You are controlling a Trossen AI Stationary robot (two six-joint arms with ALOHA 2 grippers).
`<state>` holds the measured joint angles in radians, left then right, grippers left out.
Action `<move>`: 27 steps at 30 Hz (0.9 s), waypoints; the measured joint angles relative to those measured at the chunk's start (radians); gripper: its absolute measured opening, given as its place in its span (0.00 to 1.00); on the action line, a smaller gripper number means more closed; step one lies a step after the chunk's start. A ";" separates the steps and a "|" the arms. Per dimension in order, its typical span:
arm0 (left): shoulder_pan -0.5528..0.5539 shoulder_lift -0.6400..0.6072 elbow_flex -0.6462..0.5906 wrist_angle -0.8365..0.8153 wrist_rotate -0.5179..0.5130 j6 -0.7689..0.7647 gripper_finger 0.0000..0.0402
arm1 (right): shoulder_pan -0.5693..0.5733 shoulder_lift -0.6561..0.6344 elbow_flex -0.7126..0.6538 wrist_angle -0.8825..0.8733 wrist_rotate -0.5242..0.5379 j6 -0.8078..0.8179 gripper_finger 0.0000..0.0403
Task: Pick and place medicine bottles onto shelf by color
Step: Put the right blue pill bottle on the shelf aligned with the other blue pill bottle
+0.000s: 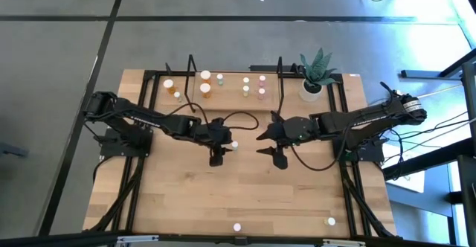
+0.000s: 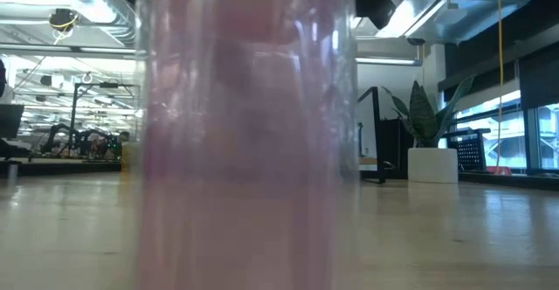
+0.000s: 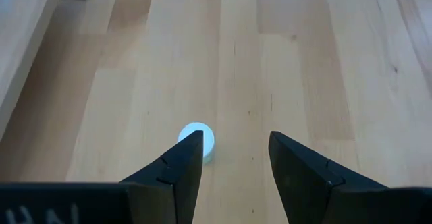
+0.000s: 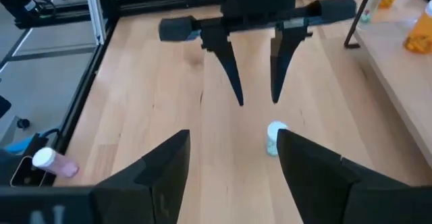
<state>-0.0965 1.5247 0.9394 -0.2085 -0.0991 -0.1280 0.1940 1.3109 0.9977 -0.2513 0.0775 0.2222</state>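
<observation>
Mid-worktop [image 1: 245, 202], both arms meeting over one loose bottle.

Left gripper [image 1: 216, 158] is pointing down with its fingers [image 3: 177, 173] apart and nothing between them. The white-capped bottle [image 3: 197, 139] is standing on the worktop just beside one finger, outside the gap rather than inside it. I am reading this as a line-up not yet centred: the jaws are too far to one side to close on it.

Right gripper [image 1: 277, 158] is facing the left one from across the middle, jaws also spread and empty. Its wrist view is showing the same bottle [image 4: 275, 137] upright between the two grippers, nearer its own finger. I judge it is waiting there to stay clear of the grasp.

Shelf [image 1: 223, 98] is running along the far side, already carrying several bottles: orange ones [image 1: 205, 89] toward the left end, pink ones [image 1: 261, 92] toward the right, so colour grouping is under way.

Two more bottles are standing at the near edge, a pink one [image 1: 237, 228] and another [image 1: 331, 221], well apart from both arms. The low view is filled by a pink bottle standing right at the lens, probably that near one.

Potted plant [image 1: 315, 74] is sitting at the shelf's right end.
</observation>
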 joint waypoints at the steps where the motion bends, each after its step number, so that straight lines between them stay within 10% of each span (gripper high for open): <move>1: 0.002 0.005 0.000 0.003 0.001 0.000 0.40 | 0.000 0.000 0.000 0.002 0.000 -0.014 0.56; 27: 0.017 0.029 0.000 0.033 0.000 0.007 0.42 | 0.000 0.000 0.000 0.007 0.000 -0.021 0.56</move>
<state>-0.0796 1.5536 0.9390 -0.1750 -0.0990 -0.1210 0.1940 1.3109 0.9977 -0.2443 0.0776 0.2012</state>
